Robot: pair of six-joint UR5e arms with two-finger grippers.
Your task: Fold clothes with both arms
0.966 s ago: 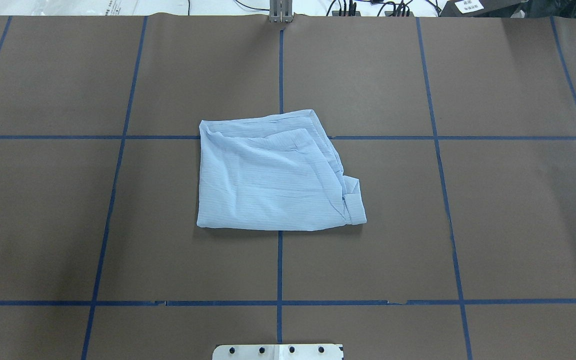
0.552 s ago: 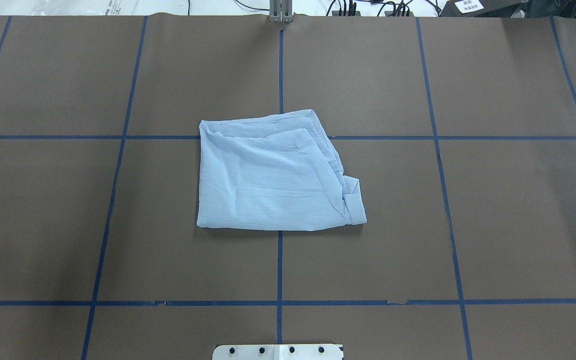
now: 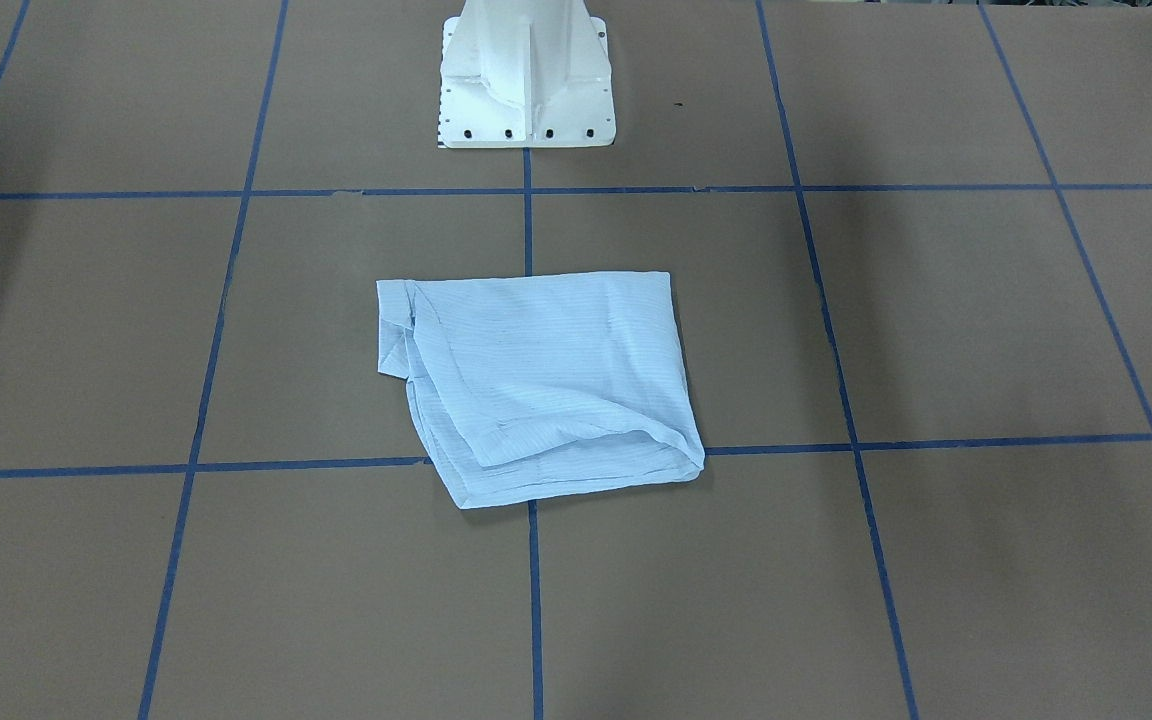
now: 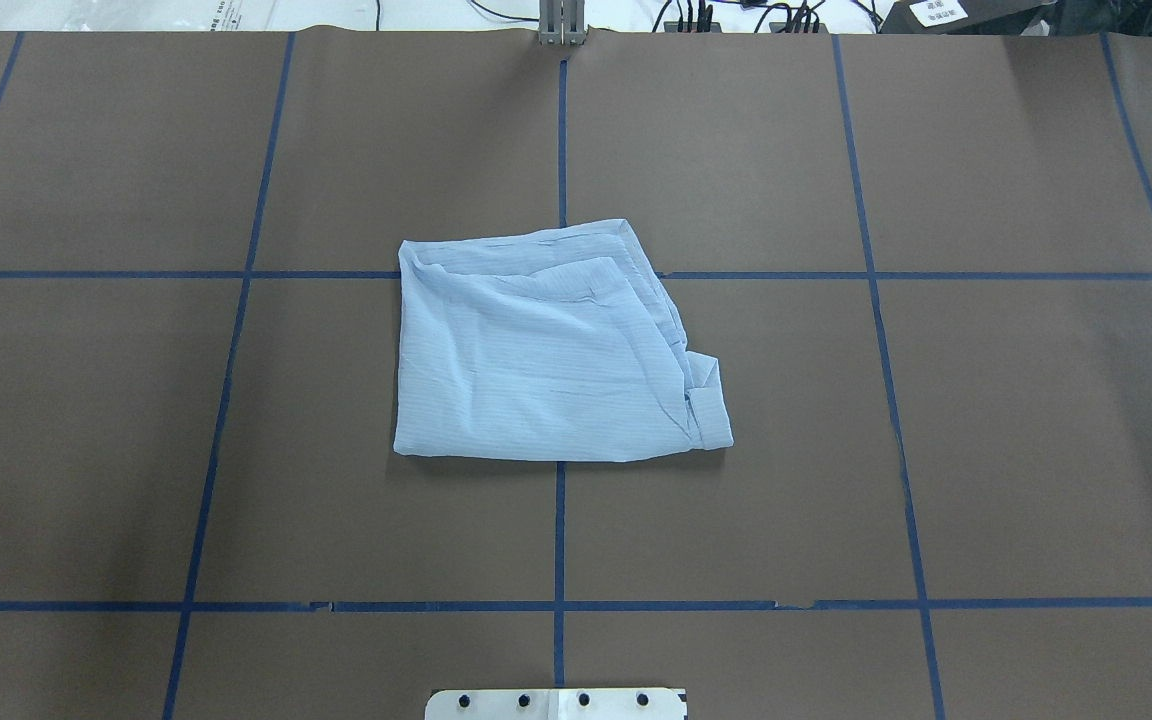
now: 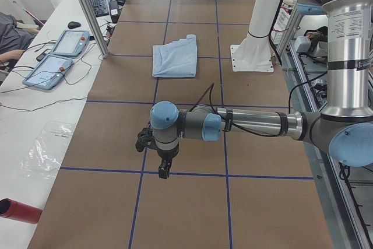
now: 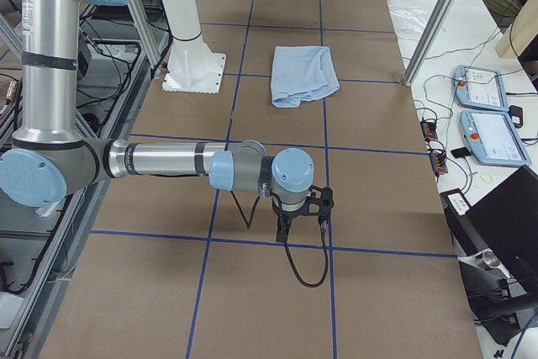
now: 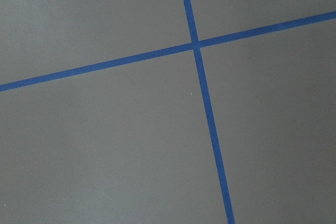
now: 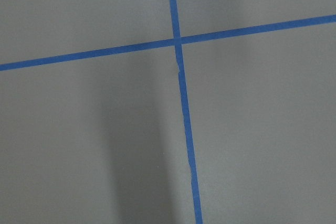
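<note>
Mid-table, folded light blue striped shirt (image 4: 546, 350) lies free; black left gripper (image 5: 165, 172) and right gripper (image 6: 282, 233) hang well clear, right jaws open, can't tell left jaw state, fold likely done.

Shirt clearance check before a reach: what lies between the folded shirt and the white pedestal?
Only bare brown table covering crossed by blue tape lines separates the shirt from the pedestal, shown in the front-facing view.

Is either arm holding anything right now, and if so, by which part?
Nothing is held. The shirt lies folded on the table, apart from both the left end effector and the right end effector.
</note>
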